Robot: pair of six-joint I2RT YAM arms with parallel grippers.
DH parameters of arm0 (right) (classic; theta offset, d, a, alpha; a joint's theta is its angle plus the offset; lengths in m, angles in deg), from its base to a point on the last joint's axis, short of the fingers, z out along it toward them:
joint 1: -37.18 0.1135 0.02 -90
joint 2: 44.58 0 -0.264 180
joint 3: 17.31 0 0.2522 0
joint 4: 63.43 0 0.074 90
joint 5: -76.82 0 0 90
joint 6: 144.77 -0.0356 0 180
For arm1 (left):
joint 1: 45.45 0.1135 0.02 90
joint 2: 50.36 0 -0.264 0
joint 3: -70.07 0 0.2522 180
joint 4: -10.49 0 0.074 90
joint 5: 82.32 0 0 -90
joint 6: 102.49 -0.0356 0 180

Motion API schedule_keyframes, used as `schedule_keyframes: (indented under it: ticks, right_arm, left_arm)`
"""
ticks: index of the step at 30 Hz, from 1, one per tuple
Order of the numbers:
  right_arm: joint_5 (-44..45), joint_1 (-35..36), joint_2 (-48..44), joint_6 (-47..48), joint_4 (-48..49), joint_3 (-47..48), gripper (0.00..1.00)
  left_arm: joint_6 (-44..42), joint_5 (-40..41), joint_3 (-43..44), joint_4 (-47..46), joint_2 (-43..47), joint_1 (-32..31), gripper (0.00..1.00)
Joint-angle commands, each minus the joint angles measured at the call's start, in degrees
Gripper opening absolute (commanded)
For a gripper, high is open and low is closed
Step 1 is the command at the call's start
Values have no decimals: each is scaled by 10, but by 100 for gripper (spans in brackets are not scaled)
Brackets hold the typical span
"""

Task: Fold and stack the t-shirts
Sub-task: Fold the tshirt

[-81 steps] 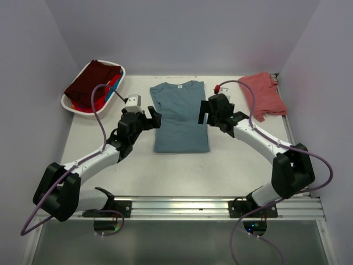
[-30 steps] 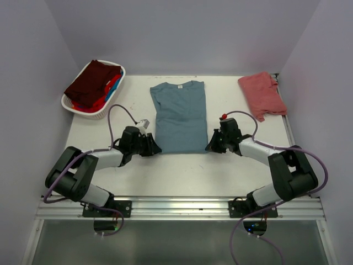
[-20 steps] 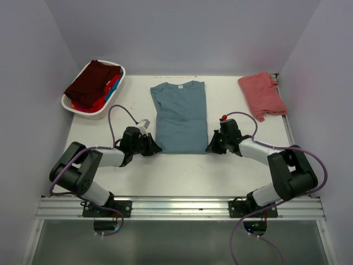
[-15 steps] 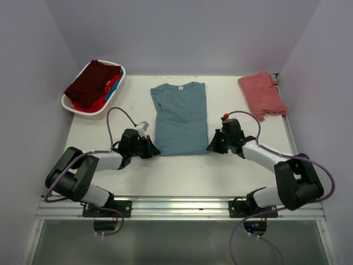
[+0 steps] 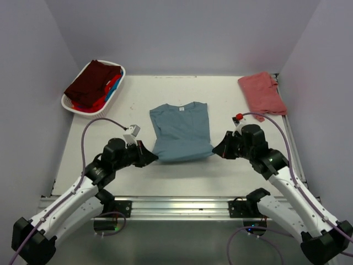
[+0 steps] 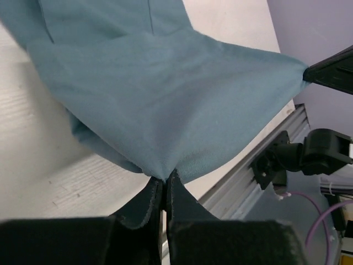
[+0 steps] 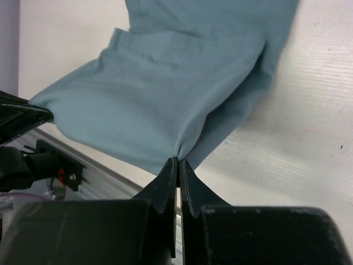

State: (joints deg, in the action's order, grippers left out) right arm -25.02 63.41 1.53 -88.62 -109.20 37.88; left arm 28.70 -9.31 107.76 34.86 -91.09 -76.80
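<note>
The slate teal-blue t-shirt (image 5: 181,130) lies mid-table, its near hem lifted off the surface and stretched between both grippers. My left gripper (image 5: 153,158) is shut on the hem's left corner (image 6: 164,175). My right gripper (image 5: 215,152) is shut on the right corner (image 7: 178,157). The collar end still rests on the table. A salmon-red t-shirt (image 5: 262,94) lies crumpled at the back right. Dark maroon, bright blue and red t-shirts (image 5: 92,81) are piled in the basket.
The white oval basket (image 5: 73,106) stands at the back left corner. An aluminium rail (image 5: 182,205) runs along the table's near edge. Purple walls close in on both sides and behind.
The left gripper closed on the hem corner. Both arms then pulled back and up, lifting the near hem and dragging the teal-blue shirt toward the front.
</note>
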Motion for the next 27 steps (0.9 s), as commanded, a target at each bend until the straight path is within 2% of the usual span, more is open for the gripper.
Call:
schedule_keyframes:
  ticks: [1,6,11,16,17,18,21,27]
  right_arm:
    - [1,12,-39,8,-96,52,0]
    - [35,15,-51,13,-105,77,0]
    - [86,14,25,44,-32,66,0]
    - [151,9,141,71,91,80,0]
    - [158,7,186,76,107,85,0]
    - [163,1,207,77,131,94,0]
    - [186,-11,281,71,170,136,0]
    - [208,-23,378,75,201,198,0]
  left_arm:
    - [49,45,55,113,35,-38,0]
    - [44,91,92,138,57,-49,0]
    - [-16,163,108,86,8,-49,0]
    - [-76,207,111,-60,-115,-42,0]
    - [-82,210,111,-83,-134,-37,0]
    - [-94,195,112,-141,-172,-30,0]
    - [-106,155,127,-216,-249,29,0]
    - [-127,125,190,-277,-376,69,0]
